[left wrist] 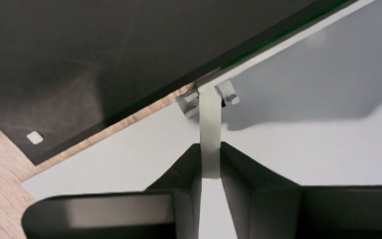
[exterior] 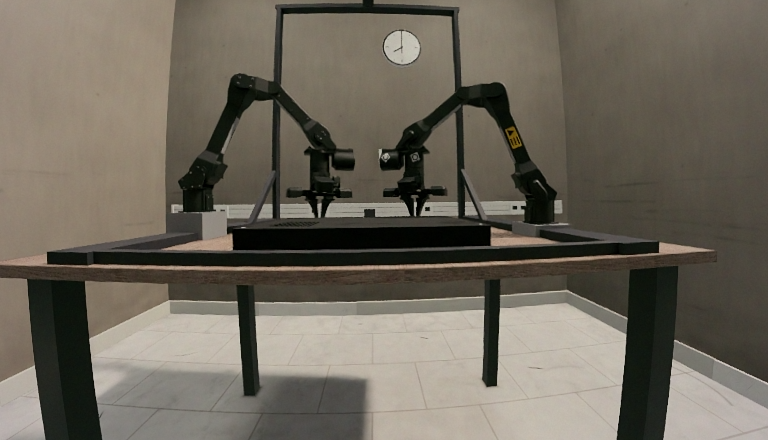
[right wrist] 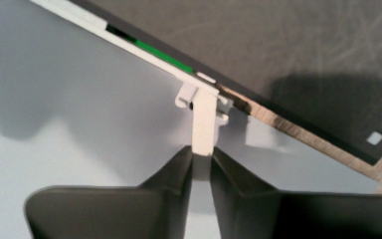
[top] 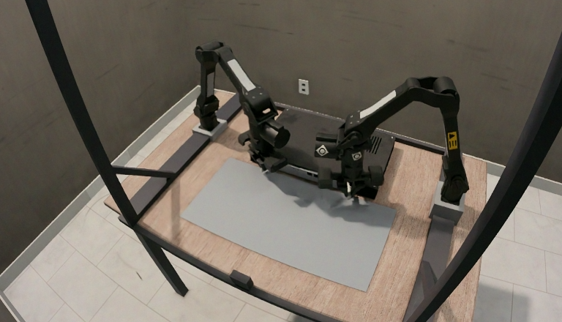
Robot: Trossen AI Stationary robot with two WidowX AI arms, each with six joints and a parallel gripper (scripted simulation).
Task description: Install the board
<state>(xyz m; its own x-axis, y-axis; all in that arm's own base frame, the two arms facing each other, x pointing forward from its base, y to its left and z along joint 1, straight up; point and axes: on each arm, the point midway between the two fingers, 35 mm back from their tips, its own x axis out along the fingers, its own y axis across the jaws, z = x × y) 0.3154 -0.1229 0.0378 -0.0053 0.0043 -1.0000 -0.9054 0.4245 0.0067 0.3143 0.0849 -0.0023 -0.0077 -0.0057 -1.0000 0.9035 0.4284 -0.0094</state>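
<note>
Left gripper (top: 265,170) (exterior: 417,214) (left wrist: 211,154) and right gripper (top: 350,194) (exterior: 320,214) (right wrist: 200,152) each grasp a pale lever (left wrist: 210,129) (right wrist: 203,124); yellow label (top: 452,140), right of top view, illegible; board (right wrist: 161,56) green-edged.
</note>
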